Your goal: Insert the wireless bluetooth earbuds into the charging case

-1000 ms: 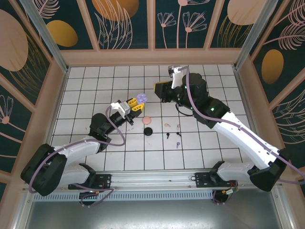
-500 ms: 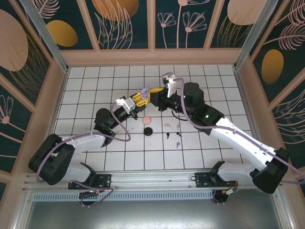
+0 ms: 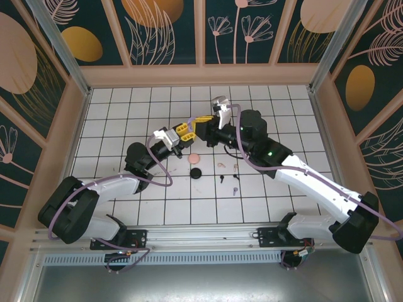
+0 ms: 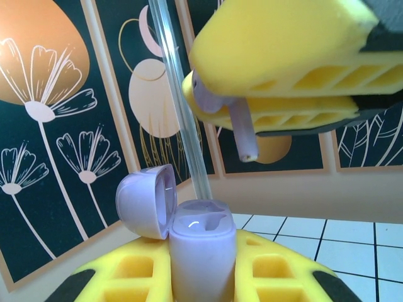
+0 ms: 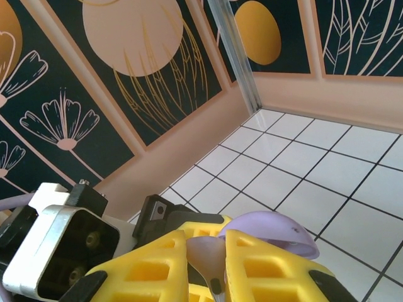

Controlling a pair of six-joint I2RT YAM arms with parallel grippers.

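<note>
My left gripper [image 3: 184, 133] is shut on an upright lilac charging case [image 4: 203, 251], whose lid [image 4: 143, 200] is hinged open to the left. Just above the case's empty sockets my right gripper [image 3: 200, 124] is shut on a lilac earbud [image 4: 242, 129], stem pointing down. In the right wrist view that earbud [image 5: 211, 255] sits pinched between the yellow fingers [image 5: 157, 264], with the case lid [image 5: 271, 233] right beneath. On the tiles lie two pale pink earbuds [image 3: 221, 165], two black earbuds [image 3: 221, 178] and the other lilac earbud [image 3: 235, 190].
A round pink case [image 3: 194, 158] and a round black case [image 3: 196, 173] lie on the white tiled floor [image 3: 126, 113], left of the loose earbuds. Patterned walls [image 3: 164, 31] enclose the floor on three sides.
The right gripper has swung left with the lilac earbud to hang over the case. The left gripper has brought the case slightly right and up to meet it.
</note>
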